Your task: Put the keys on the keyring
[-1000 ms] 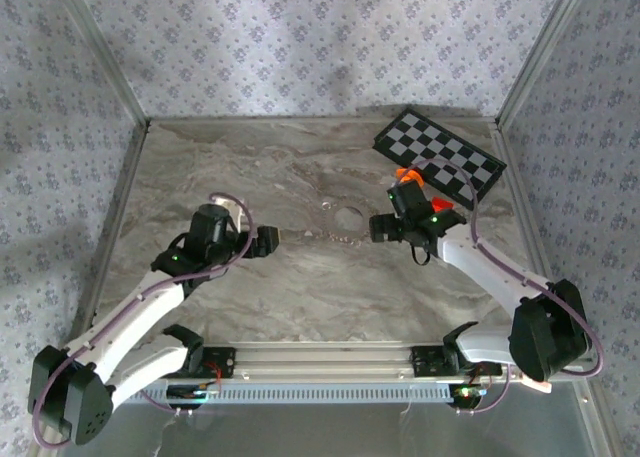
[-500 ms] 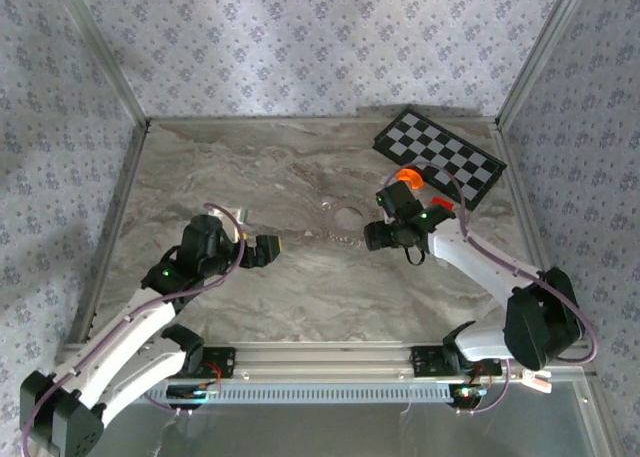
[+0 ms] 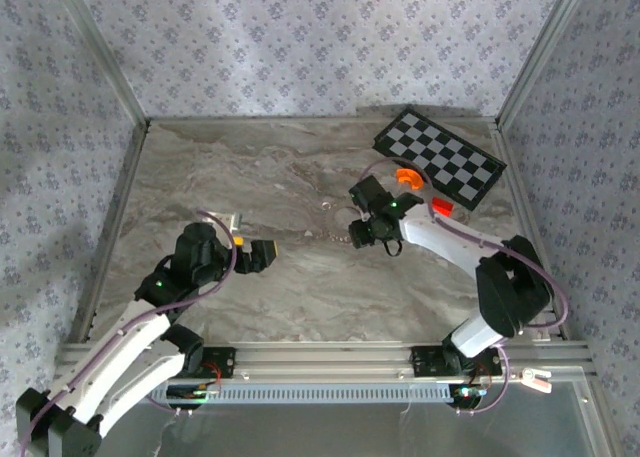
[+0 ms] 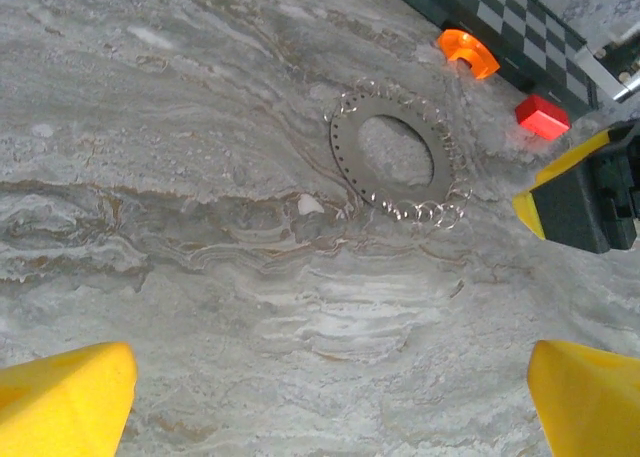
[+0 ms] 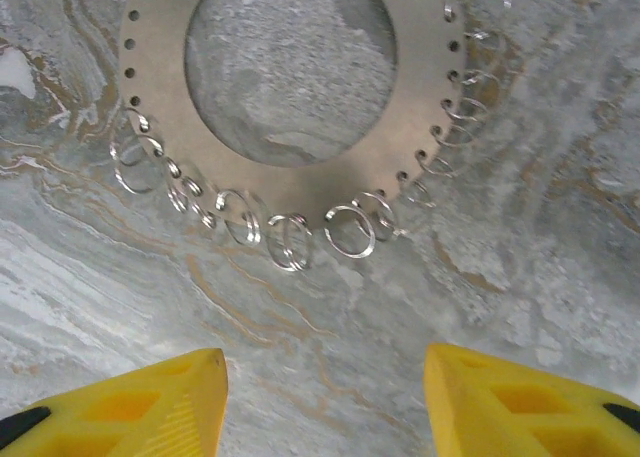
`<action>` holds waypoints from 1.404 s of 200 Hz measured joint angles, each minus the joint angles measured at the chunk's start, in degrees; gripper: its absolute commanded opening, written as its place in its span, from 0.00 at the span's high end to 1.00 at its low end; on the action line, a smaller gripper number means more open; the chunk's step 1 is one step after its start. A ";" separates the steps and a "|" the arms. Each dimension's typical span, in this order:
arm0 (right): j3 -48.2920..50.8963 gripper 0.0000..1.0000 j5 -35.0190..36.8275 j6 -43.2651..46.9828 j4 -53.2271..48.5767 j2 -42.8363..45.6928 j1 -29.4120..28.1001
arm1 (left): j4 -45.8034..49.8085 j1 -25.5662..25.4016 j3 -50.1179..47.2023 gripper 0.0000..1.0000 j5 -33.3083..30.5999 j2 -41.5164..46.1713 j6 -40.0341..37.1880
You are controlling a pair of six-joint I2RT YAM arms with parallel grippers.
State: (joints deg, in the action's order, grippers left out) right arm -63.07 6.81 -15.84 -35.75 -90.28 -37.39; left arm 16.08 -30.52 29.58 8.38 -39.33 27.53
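Since 1 second ago, our right arm has swung left across the marble table, bringing its claw up to the keyring, while our left arm has drawn slightly back toward its base.

On the left, our left claw hangs high over bare marble with its 2 yellow fingertips spread wide and nothing between them. From its wrist camera we see the keyring well ahead and a little right of centre.

The keyring lies flat near the middle of the table. We see it as a grey perforated ring plate with small wire loops hooked through its edge holes.

Our right claw sits just short of the plate's looped edge. Its fingertips stand apart over bare marble, gripping nothing and not touching the loops.

Further right lie an orange curved piece and a red block, both beside the checkerboard.
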 measured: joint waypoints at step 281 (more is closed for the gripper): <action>-22.49 0.65 -2.25 3.72 -6.49 -19.63 0.92 | -6.29 0.00 -1.60 0.00 2.78 -2.56 -4.61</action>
State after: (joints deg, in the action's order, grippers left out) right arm -85.56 4.56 -12.12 -42.24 -109.91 -36.47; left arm 9.78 -30.52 27.99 11.16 -41.89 22.92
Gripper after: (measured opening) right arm 0.347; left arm 0.997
